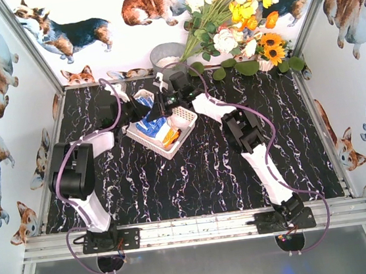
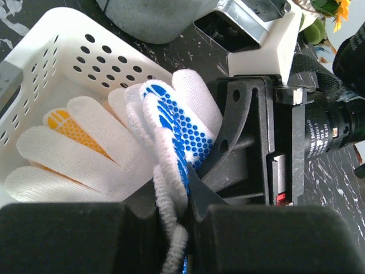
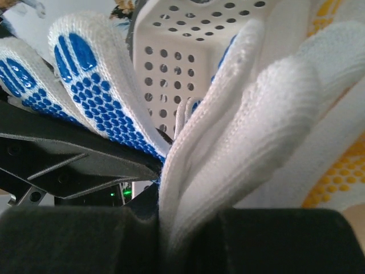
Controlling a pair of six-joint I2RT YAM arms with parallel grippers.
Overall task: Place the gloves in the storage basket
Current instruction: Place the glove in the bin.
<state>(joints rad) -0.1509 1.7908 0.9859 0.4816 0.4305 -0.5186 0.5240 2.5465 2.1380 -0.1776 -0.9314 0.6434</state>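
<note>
Both arms meet over the far end of the storage basket (image 2: 63, 40). The left gripper (image 2: 174, 231) clamps the edge of the blue-dotted glove (image 2: 179, 128), whose cuff is cut off below. The right gripper (image 3: 188, 237) pinches a white knit fold (image 3: 228, 160); which glove it belongs to is unclear. A yellow-dotted glove (image 2: 71, 131) lies in the basket, partly covered.

Storage basket (image 1: 182, 118) crowded: left gripper (image 2: 174, 228) in from 9 o'clock, right gripper (image 3: 165, 228) from 2. Grey bucket (image 1: 167, 54) blocks 12. Tabletop (image 1: 194, 175) open at 6.

top: overhead, whole table (image 1: 207, 174) | wrists: close-up, facing each other, sharing basket (image 2: 74, 57)
</note>
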